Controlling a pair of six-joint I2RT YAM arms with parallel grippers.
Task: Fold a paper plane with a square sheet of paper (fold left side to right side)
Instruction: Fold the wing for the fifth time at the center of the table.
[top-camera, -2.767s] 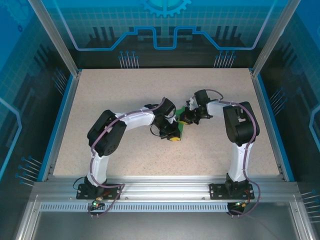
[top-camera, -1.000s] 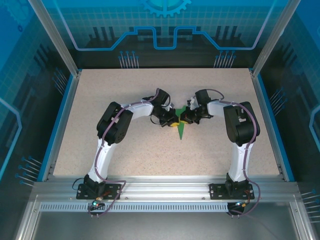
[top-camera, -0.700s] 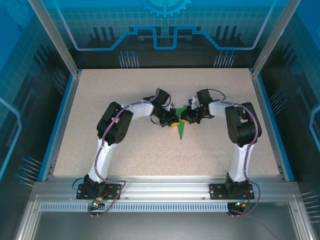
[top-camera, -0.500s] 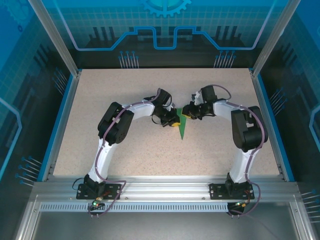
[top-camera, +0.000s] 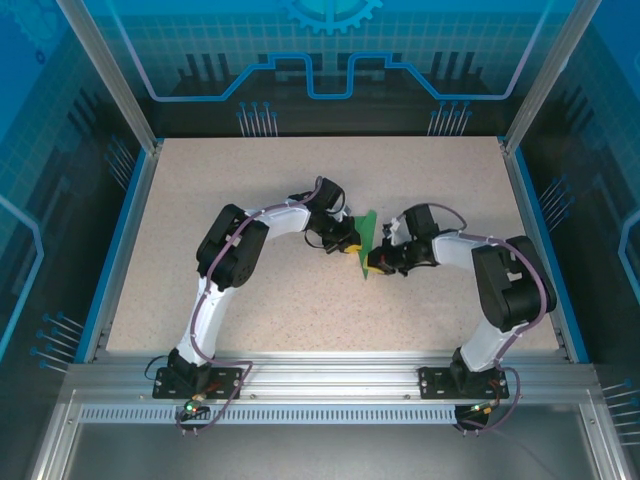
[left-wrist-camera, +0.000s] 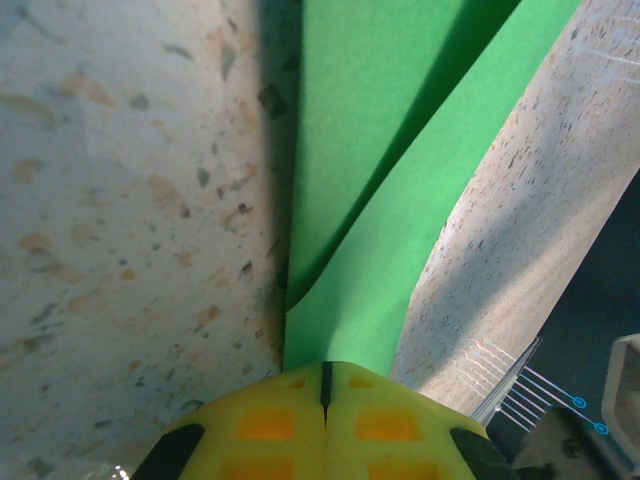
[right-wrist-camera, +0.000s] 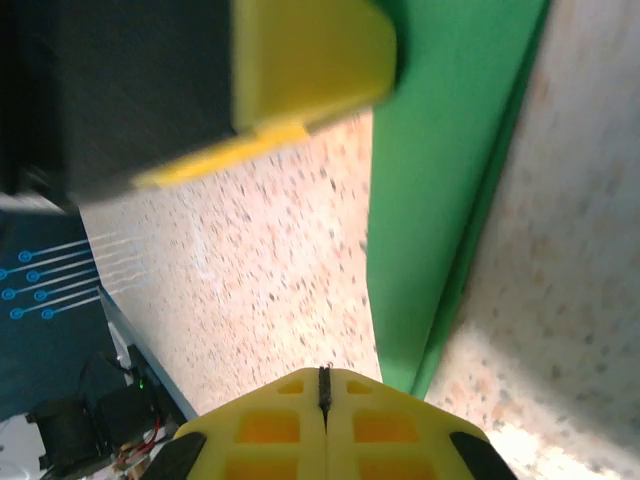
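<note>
The square sheet of paper (top-camera: 367, 228) lies mid-table, folded into a narrow green wedge with its point toward the arms. My left gripper (top-camera: 348, 247) is shut, its yellow tips resting on the wedge's left edge. In the left wrist view the paper (left-wrist-camera: 400, 150) runs up from the closed tips of the left gripper (left-wrist-camera: 325, 375). My right gripper (top-camera: 371, 263) is shut at the wedge's narrow near end. In the right wrist view the paper (right-wrist-camera: 450, 150) passes just right of the closed tips of the right gripper (right-wrist-camera: 323, 378), and the left gripper's yellow finger (right-wrist-camera: 310, 60) shows above.
The speckled beige table (top-camera: 250, 180) has a blue raised rim (top-camera: 128, 230) at its sides and aluminium frame posts (top-camera: 110, 75) at the back corners. Open tabletop lies on all sides of the paper.
My right gripper has slid from the wedge's wide far part down along its right side to the narrow near end. The left arm has moved toward the far side and come down.
</note>
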